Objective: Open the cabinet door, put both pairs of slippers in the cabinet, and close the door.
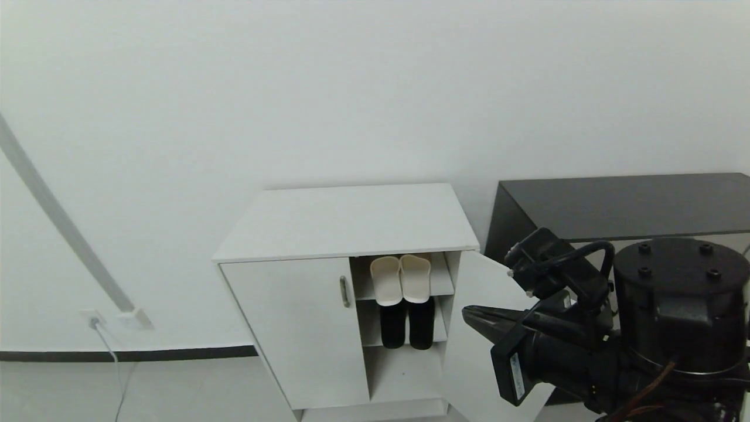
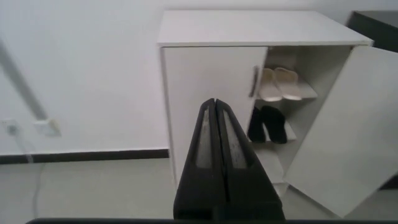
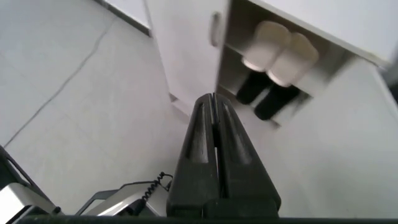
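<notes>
Cabinet: low white wooden cabinet [image 1: 351,223] with two doors, standing against the pale wall
Left door: left door [image 1: 293,328] flat and closed, with a slim vertical metal handle [image 1: 345,291] at its inner edge
Right door: right door [image 1: 477,284] swung out wide, so the shelves on that side are exposed
Upper shelf: cream slippers [image 1: 401,279], a smooth plastic pair, lie side by side and touching, their front ends jutting past the shelf edge
Middle shelf: black slippers [image 1: 407,322], also a pair side by side, sit directly below the cream pair
Right gripper: black right gripper [image 1: 471,315] held in the air in front of the open door, pointing towards the cabinet opening; its two fingers are pressed together with nothing between them
Left gripper: black left gripper [image 2: 215,106] held away from the cabinet, facing the closed door; fingers pressed flat together, carrying nothing
Surroundings: dark grey table [image 1: 621,205] just beside the cabinet on the robot's right; wall socket [image 1: 92,319] with a cable, low on the wall to the left
</notes>
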### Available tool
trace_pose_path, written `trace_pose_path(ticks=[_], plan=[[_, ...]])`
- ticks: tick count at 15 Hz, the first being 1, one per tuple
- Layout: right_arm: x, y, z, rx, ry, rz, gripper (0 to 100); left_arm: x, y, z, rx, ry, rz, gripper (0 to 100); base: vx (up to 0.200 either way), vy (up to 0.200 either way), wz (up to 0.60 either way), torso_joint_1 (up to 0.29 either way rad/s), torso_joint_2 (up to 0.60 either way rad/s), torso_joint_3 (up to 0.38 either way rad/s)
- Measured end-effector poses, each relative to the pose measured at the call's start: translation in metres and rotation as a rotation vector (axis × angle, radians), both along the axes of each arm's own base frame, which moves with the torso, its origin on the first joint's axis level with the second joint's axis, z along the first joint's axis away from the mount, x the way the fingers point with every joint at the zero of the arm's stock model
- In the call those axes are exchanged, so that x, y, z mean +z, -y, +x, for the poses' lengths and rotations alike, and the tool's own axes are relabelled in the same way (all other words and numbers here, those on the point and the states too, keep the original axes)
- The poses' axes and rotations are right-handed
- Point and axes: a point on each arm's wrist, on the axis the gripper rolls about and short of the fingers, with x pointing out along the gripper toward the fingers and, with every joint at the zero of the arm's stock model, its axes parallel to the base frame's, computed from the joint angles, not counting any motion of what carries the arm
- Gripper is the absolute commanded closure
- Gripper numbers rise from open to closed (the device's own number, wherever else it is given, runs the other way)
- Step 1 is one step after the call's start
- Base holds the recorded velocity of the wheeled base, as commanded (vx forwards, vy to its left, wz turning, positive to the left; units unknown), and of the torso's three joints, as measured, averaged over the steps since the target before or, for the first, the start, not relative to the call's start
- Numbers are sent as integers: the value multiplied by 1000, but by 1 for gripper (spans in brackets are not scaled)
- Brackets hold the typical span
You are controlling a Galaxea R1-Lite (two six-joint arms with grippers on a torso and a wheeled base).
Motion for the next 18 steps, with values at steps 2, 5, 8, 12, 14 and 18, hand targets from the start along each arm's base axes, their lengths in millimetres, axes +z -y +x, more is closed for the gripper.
trace_pose_path(ticks=[2,5,8,12,14,18], plan=[[0,0,0,-1,0,1,100,0,0,0,1,0,0,100,0,0,0,0,0,0],[0,1,2,-6,0,1,100,0,0,0,0,0,0,100,0,0,0,0,0,0],[0,1,2,-9,1,1,100,0,0,0,1,0,-1,100,-133,0,0,2,-2,-2],[-1,3,6,-29,-2,-4,100,0,0,0,0,0,0,100,-100,0,0,-1,-1,1],[-3,7,14,-65,-5,-12,100,0,0,0,0,0,0,100,0,0,0,0,0,0],[-1,17,38,-155,-5,-4,100,0,0,0,0,0,1,100,0,0,0,0,0,0]])
